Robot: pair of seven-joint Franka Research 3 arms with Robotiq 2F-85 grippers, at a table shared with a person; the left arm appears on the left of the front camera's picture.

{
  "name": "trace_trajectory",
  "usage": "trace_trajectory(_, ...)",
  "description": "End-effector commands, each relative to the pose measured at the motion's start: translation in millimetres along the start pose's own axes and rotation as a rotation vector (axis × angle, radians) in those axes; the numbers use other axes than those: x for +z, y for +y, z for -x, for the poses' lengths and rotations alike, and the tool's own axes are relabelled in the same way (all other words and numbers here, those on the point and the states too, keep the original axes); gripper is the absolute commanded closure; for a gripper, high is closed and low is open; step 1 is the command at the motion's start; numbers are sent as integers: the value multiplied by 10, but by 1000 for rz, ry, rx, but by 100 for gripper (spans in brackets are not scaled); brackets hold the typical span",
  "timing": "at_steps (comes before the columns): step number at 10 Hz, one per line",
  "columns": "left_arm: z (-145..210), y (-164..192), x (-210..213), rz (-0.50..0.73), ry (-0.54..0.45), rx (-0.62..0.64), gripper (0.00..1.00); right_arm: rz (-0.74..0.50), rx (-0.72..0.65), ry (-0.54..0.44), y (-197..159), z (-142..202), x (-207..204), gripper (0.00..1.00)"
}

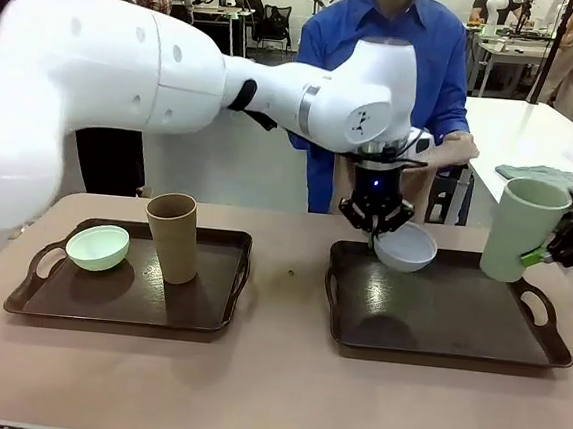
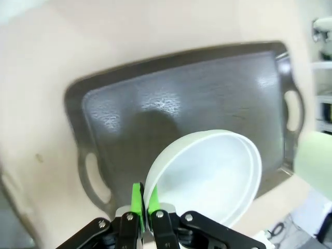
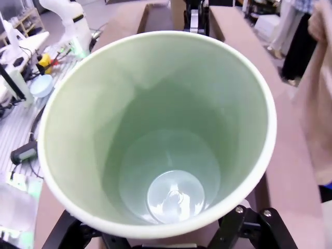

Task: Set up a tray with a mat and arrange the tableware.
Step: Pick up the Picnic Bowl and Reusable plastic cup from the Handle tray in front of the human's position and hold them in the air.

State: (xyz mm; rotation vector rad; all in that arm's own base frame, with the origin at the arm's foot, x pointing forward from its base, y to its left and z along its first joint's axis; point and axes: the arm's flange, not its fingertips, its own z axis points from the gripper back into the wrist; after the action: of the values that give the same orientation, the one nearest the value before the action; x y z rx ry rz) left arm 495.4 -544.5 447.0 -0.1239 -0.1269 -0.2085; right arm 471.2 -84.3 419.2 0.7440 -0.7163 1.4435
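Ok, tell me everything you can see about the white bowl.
The white bowl is small, round and plain, smooth like plastic, and empty. It hangs tilted above the dark tray on the robot's right, casting a shadow on it. The left gripper is shut on its rim, green pads pinching the wall; nothing else touches it.

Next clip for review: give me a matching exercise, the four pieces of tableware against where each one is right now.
Things:
1. white bowl
2. tan-brown cup
3. pale green cup
4. mint green bowl

Places:
A. standing upright on the left tray
B. held in the right jaws
C. resting on the left tray near its left handle
D. held by its rim in the left jaws, over the right tray

Pairs: 1-D, 2-A, 3-B, 4-C
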Motion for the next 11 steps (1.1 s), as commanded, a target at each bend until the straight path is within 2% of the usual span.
trace_trajectory(1, 329, -3, 231, -46, -85, 13, 100, 36, -6, -5, 293, -217, 123, 74)
trace_trajectory(3, 479, -64, 445, -80, -125, 33, 100, 52, 7, 6, 458, -394, 262, 74)
trace_trajectory(5, 550, -14, 556, -67, -117, 62, 100, 42, 0, 18, 511, -508, 285, 74)
trace_trajectory(6, 544, 44, 561, -46, -99, 56, 100, 24, -12, 36, 417, -489, 290, 74)
trace_trajectory(7, 462, -110, 573, -61, -95, 23, 100, 64, 25, 3, 472, -488, 356, 74)
trace_trajectory(11, 462, -110, 573, -61, -95, 23, 100, 64, 25, 3, 472, -488, 356, 74)
